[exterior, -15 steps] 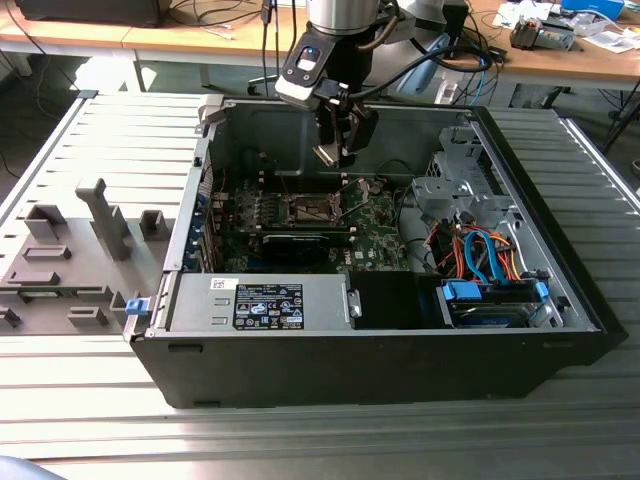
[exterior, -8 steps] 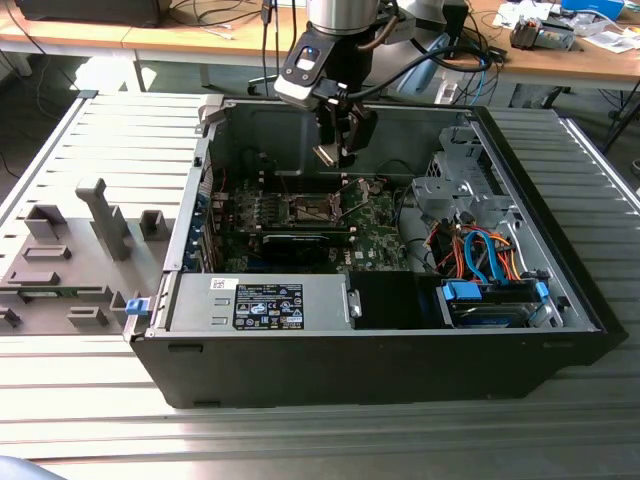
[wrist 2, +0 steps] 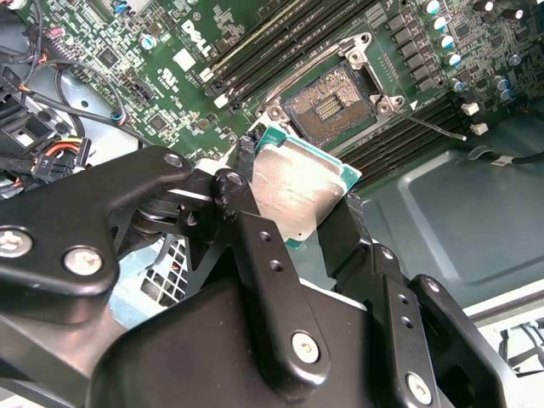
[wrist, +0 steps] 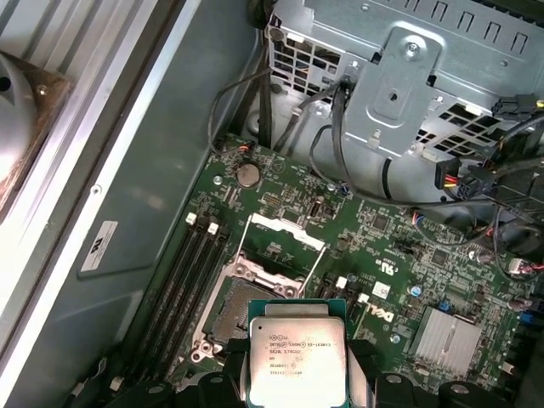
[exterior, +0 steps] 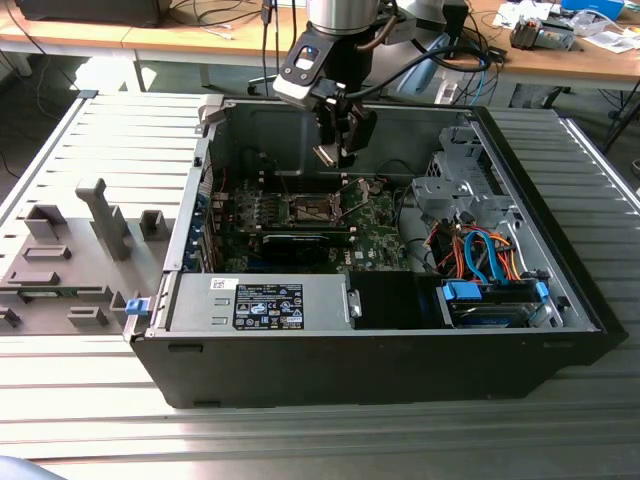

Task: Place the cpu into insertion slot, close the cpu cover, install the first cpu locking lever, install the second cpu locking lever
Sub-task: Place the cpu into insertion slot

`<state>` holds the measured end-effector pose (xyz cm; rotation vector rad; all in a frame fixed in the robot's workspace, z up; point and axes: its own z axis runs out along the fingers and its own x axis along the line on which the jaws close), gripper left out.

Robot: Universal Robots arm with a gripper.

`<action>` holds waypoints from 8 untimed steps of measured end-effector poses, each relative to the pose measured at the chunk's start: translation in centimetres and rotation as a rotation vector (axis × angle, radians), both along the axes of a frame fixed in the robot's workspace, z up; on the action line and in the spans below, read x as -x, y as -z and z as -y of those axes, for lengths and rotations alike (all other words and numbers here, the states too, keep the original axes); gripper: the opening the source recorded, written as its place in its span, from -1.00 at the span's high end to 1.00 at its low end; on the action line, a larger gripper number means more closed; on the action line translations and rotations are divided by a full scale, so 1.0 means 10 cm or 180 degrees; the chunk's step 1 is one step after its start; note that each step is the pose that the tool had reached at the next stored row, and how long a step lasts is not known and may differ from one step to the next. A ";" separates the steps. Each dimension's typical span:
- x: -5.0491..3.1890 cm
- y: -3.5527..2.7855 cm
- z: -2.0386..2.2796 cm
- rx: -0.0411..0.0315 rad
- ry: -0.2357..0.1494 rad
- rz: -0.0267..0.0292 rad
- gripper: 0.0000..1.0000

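arm: one, reaching down from above into the open case in the exterior view.
gripper [exterior: 335,150]: one, with two black fingers [wrist 2: 251,229] spread wide and pinching the cpu by two opposite edges.
cpu [wrist 2: 302,191]: one, silver-grey top with a green rim. It is held in the air above the board, well above the insertion slot and not seated in it. Its printed face shows in the first wrist view [wrist: 297,361].
insertion slot [wrist 2: 327,106]: one, with nothing in it and its brownish contact field bare. In the first wrist view [wrist: 228,308] the held chip hides part of it.
cpu cover [wrist: 286,223]: one, swung up and standing open at the slot's edge away from the chip.
wire levers: two, one [wrist: 240,234] on each side [wrist: 314,265] of the raised cover, both unhooked.
memory slots: two banks of long dark slots, one [wrist 2: 255,51] on each side [wrist 2: 404,132] of the socket.
graphics card [exterior: 300,243]: one, black, lying across the board near the socket.
heatsink [wrist: 448,340]: one, silver and finned.
coin cell [wrist: 247,175]: one, on the board.
power supply [exterior: 265,303]: one grey box along the case's near wall.
case [exterior: 400,365]: one, black, lying on its side with the top open.
drive cage [exterior: 455,185]: one, at the exterior view's right, with blue and orange cables [exterior: 480,255] beside it.
grey blocks [exterior: 60,260]: several, on the slatted table [exterior: 100,420] at the exterior view's left of the case.
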<state>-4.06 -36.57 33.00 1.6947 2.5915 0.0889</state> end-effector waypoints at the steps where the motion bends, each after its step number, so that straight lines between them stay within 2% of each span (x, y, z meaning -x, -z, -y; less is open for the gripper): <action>1: 0.000 0.000 0.000 0.0000 0.0005 0.0000 -0.08; 8: 0.000 0.000 0.000 0.0004 0.0050 0.0000 -0.08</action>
